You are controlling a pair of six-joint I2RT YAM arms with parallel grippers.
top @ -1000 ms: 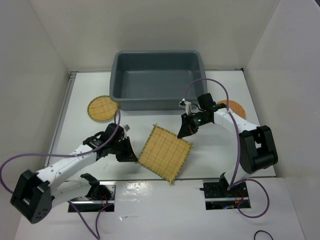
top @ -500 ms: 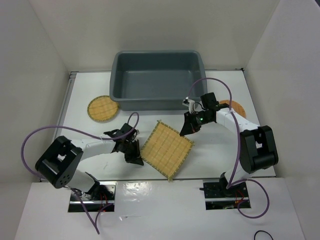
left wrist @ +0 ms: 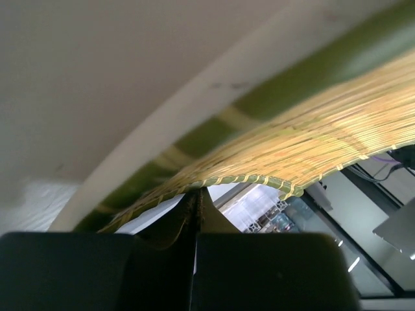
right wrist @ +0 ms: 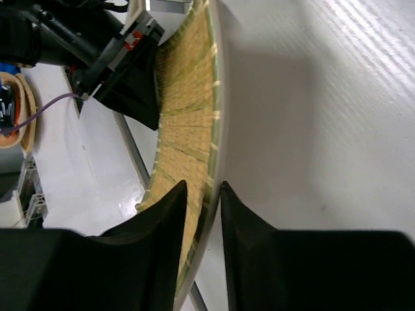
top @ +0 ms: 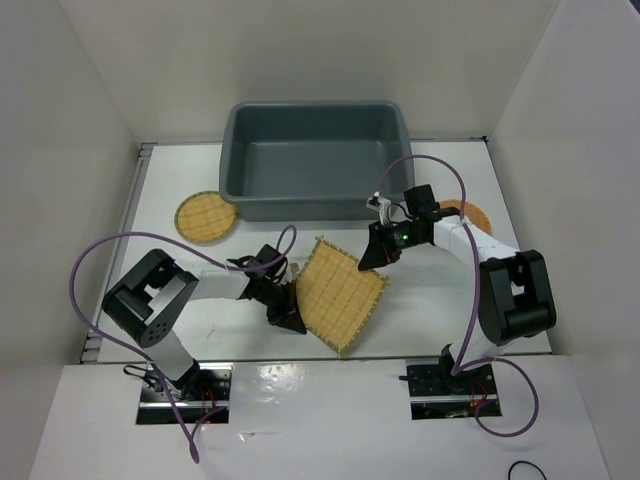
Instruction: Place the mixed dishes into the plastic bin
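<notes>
1. Mat (top: 340, 293): one, square, yellow slatted bamboo. It lies in front of the bin (top: 310, 108), set cornerwise to it, on the white table (top: 430, 310), apart from the bin's near wall.
2. Bin: one, dark grey tub, at the far middle of the table.
3. Woven discs: two. The yellow dark-rimmed disc (top: 205, 215) lies flat just off the bin's front-left corner. The orange-brown disc (top: 473, 215) lies off the bin's front-right corner, partly hidden by the right arm.
4. Left gripper (top: 293, 318): at the mat corner farthest left of the bin. In the wrist view its fingers are pressed to a thin slit, pressing against the mat.
5. Right gripper (top: 375, 258): partway along the mat edge nearest the bin's right end. Its fingers are slightly open, either side of the mat's edge.
</notes>
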